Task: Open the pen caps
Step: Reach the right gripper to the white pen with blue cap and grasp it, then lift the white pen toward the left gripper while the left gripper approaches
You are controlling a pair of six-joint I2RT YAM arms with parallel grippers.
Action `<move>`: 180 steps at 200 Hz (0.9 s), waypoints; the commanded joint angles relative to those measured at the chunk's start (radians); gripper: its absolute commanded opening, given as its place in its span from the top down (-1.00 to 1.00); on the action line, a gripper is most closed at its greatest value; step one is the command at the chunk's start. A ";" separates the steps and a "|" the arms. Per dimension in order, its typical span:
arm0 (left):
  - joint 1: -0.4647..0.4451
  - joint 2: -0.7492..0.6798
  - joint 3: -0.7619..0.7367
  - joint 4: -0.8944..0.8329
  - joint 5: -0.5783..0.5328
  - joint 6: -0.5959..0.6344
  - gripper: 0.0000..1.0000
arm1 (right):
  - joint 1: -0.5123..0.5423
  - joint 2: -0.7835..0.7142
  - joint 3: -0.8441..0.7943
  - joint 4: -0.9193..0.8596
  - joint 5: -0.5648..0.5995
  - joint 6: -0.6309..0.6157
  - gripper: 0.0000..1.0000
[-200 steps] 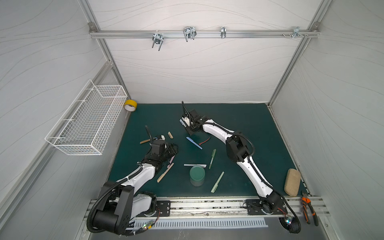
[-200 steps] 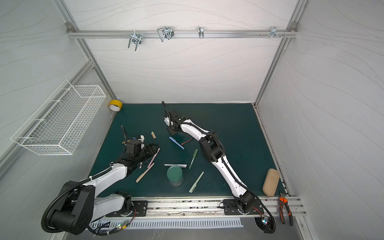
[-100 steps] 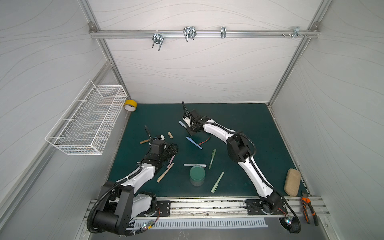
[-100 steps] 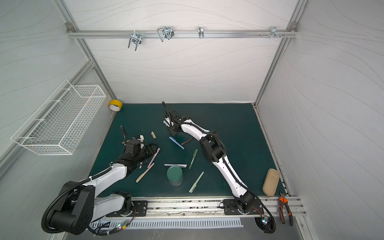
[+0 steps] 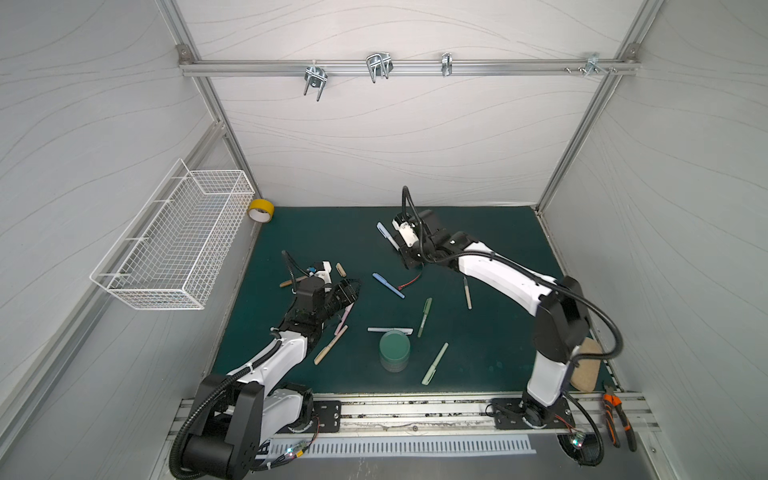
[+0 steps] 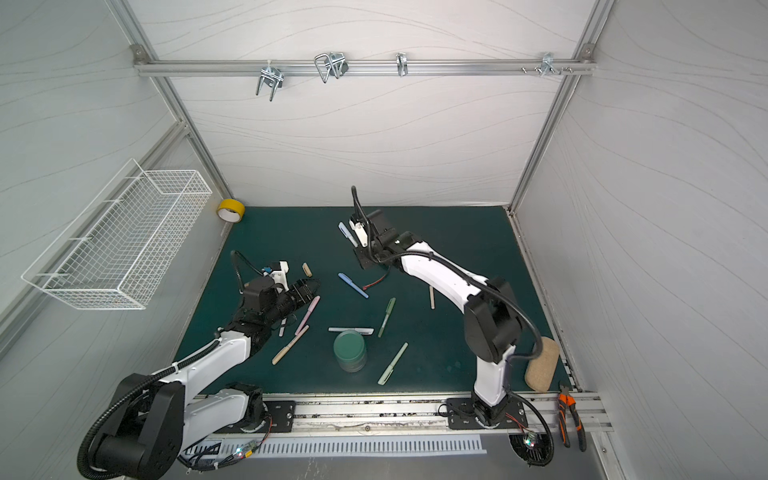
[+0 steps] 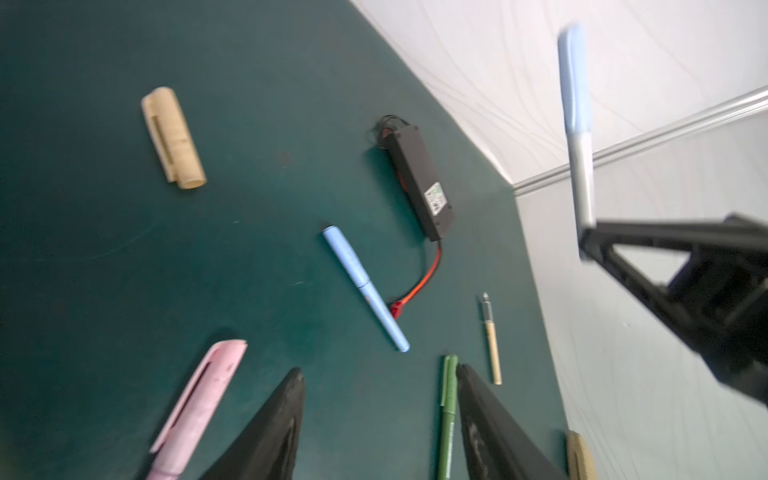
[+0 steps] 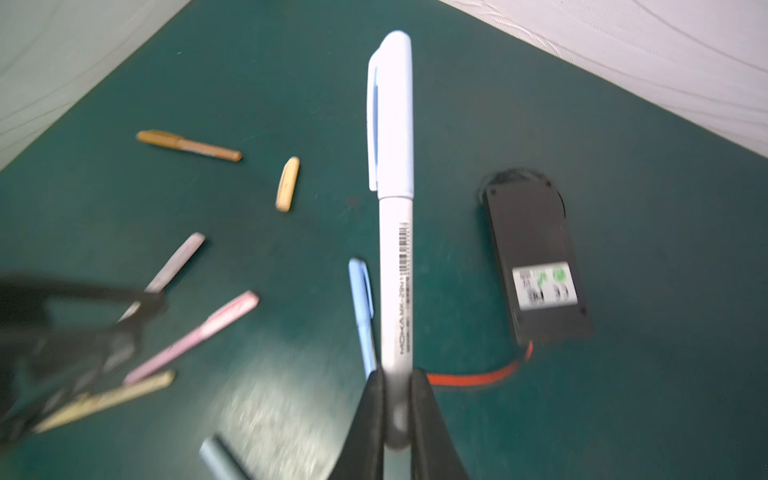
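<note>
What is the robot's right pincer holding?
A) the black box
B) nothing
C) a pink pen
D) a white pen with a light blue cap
D: the right pincer is shut on the white pen, and its light blue cap is on.

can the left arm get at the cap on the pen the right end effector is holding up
Probably yes. The right end effector grips the white pen by its tail, so the light blue cap sticks out bare. The left end effector is open and empty, with nothing visible between them.
</note>
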 commanded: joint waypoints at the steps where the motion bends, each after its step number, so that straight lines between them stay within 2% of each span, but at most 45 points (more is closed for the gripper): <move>1: -0.026 -0.012 -0.002 0.144 0.074 -0.008 -0.19 | 0.007 -0.136 -0.187 0.063 -0.021 0.064 1.00; 34: -0.085 -0.020 -0.002 0.219 0.121 0.029 -0.19 | 0.014 -0.381 -0.457 0.122 -0.063 0.128 1.00; 84: -0.128 -0.030 -0.009 0.293 0.163 0.044 -0.20 | 0.020 -0.645 -0.721 0.266 -0.128 0.127 1.00; 130: -0.133 -0.005 -0.018 0.376 0.207 0.026 -0.21 | 0.019 -0.685 -0.779 0.344 -0.162 0.117 1.00; 180: -0.135 0.048 -0.012 0.461 0.263 -0.013 -0.22 | 0.020 -0.663 -0.826 0.454 -0.260 0.109 1.00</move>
